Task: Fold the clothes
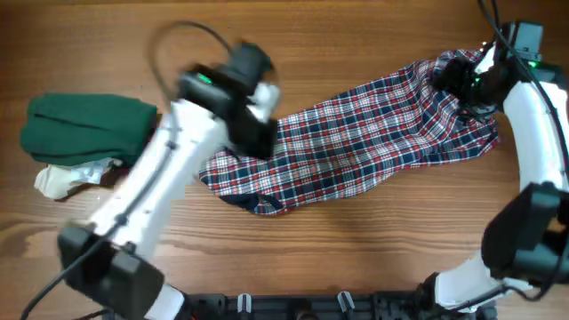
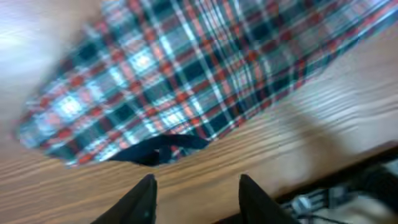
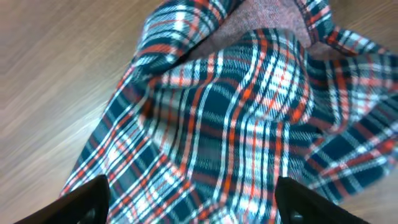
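Left wrist view showed the left tool (image 2: 199, 202) released, its fingers spread and empty well above the bench (image 2: 298, 149). The plaid garment (image 2: 186, 68) lay just ahead of the tips, dark-edged hem nearest, untouched. To do this step well, I judged it should sink to the wood and pinch that hem corner through every layer, not mid-cloth. The right tool (image 3: 196, 202), likewise spread wide and gripping nothing, hung over the garment's bunched far end. It needed a matching corner so both could stretch the fabric flat before folding.
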Robot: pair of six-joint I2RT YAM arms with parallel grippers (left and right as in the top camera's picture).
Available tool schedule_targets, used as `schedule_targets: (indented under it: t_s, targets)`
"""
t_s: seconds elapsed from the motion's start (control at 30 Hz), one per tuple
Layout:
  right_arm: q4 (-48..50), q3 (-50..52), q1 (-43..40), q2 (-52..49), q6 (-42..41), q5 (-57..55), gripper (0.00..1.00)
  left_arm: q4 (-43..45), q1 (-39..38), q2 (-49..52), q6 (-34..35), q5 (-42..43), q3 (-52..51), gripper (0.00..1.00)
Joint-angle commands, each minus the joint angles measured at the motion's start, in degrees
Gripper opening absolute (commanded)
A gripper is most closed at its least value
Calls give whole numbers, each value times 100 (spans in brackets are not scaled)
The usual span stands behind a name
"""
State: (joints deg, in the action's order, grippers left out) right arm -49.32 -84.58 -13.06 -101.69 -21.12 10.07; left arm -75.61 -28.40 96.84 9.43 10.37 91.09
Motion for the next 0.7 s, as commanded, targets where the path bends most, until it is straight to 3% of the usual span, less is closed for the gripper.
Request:
schedule_targets:
  t_s: [0.0,0.1,0.17,0.3,0.5,0.67]
  targets:
    - [-192,-55,-9,372,212,52,86,437,-684,46,1115,-192,-1255,41]
    - [-354,-55,-9,400,313,52,87,1235,-852,46,1185,1244,-2358,46]
    - [-461,-55,-9,400,315,52,87,1834,-876,46,1231,1453,-2973,48]
    - [-586,-55,-9,400,313,55,87,2726,-846,46,1071,1143,-3314,52]
    - [-782,-55,-9,400,317,55,87,2848,-835,48,831,72,-3314,54]
    - [-859,-55,-9,400,315,57,87,3195,-796,48,748,-15,-3353,54]
